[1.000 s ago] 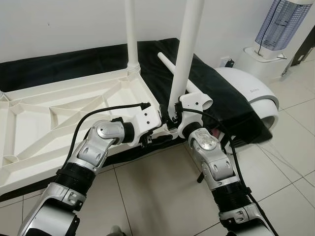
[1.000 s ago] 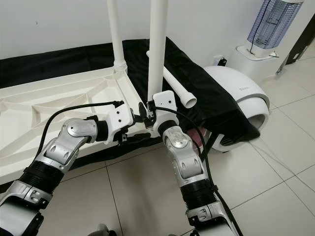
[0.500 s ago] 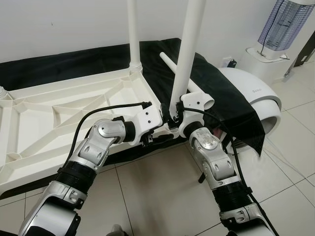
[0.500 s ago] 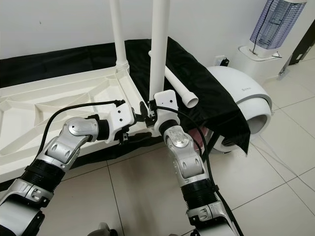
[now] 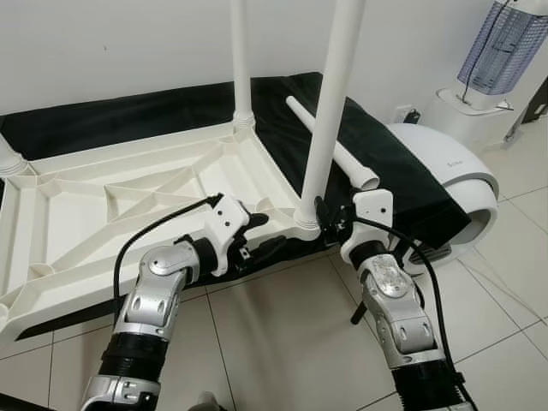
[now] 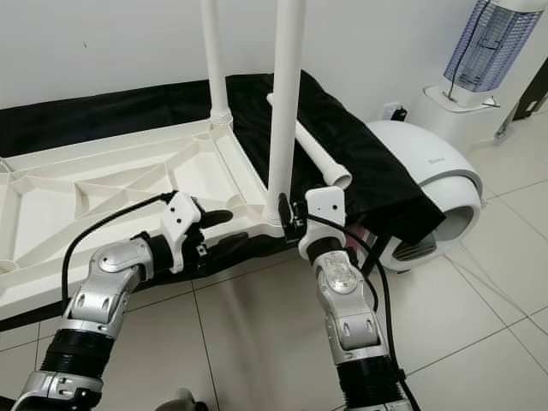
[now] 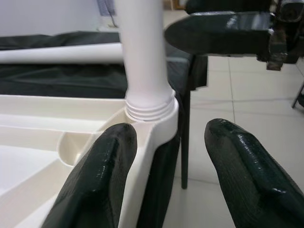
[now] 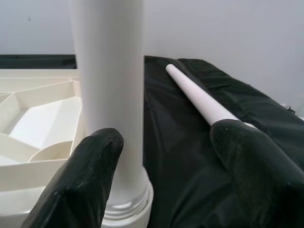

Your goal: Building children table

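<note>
Hovering at the near right corner of the upturned tabletop [image 5: 103, 214], both grippers have their black fingers spread with nothing between them. The left gripper [image 5: 261, 235] reaches in from the left along the tabletop's near edge; in its wrist view one finger [image 7: 97, 178] lies over the white rim and the other finger [image 7: 247, 166] hangs past the corner above the floor, with the threaded base of the near leg [image 7: 145, 61] straight ahead. The right gripper [image 5: 330, 218] sits just beside that same leg on its right side; its wrist view shows one finger [image 8: 80, 178] close against the leg's base and the other finger [image 8: 259, 166] well out over the black cloth [image 8: 190, 137].

The near leg [image 5: 330, 111] stands upright in the corner socket. A second leg [image 5: 241, 64] stands upright at the far right corner, and the foot of another shows at the far left corner. A loose leg [image 5: 334, 145] lies on the black cloth [image 5: 402, 171] to the right of the tabletop. The cloth drapes partly over a rounded white appliance [image 5: 458, 184] on the tiled floor [image 5: 282, 342]. An insect-killer lamp stands farther right by the wall.
</note>
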Robot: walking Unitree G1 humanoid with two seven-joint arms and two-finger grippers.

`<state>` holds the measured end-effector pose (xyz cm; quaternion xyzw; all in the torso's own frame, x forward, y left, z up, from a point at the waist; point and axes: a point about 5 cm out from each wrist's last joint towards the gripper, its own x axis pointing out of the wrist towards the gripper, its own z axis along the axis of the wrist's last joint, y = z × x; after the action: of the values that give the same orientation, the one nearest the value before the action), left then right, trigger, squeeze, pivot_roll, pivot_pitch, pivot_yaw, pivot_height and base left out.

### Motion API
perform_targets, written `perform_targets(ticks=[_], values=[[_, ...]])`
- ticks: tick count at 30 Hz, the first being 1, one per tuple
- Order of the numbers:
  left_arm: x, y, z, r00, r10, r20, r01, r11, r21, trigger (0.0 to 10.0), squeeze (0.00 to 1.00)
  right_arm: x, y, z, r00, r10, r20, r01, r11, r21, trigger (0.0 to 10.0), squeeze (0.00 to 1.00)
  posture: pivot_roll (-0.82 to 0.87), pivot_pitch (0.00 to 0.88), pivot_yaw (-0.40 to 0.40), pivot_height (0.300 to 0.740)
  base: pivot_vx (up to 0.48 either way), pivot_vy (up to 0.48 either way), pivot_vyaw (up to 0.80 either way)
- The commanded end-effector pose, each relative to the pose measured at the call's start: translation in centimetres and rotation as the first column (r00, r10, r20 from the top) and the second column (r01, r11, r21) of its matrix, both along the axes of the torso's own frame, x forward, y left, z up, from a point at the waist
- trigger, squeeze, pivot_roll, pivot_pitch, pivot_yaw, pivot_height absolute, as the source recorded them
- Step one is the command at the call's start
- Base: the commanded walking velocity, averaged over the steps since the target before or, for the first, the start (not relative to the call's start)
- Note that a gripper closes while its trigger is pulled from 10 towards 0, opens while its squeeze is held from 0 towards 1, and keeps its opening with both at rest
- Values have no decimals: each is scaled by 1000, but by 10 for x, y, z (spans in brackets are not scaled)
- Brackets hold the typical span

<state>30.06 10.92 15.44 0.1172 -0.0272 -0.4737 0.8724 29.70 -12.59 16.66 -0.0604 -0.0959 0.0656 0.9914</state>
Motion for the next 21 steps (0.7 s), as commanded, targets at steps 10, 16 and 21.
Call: perform_targets(ticks=[10, 16, 21], values=[[-2, 61, -2, 697, 717, -3, -711, 691, -128, 10000, 0, -13, -10, -12, 998, -55, -20, 55, 998, -11, 10000, 0, 31, 0, 0, 740, 0, 0, 0], [-10, 114, -6, 154, 981, -117, -976, 133, -173, 10000, 0, -10, -26, -19, 973, -229, -40, 229, 973, -19, 10000, 0, 38, 53, -28, 740, 0, 0, 0], [-32, 22, 10, 938, 290, -191, -337, 890, -306, 10000, 0, -9, -20, -15, 986, -160, -43, 161, 987, 21, 10000, 0, 48, 53, -45, 740, 0, 0, 0]])
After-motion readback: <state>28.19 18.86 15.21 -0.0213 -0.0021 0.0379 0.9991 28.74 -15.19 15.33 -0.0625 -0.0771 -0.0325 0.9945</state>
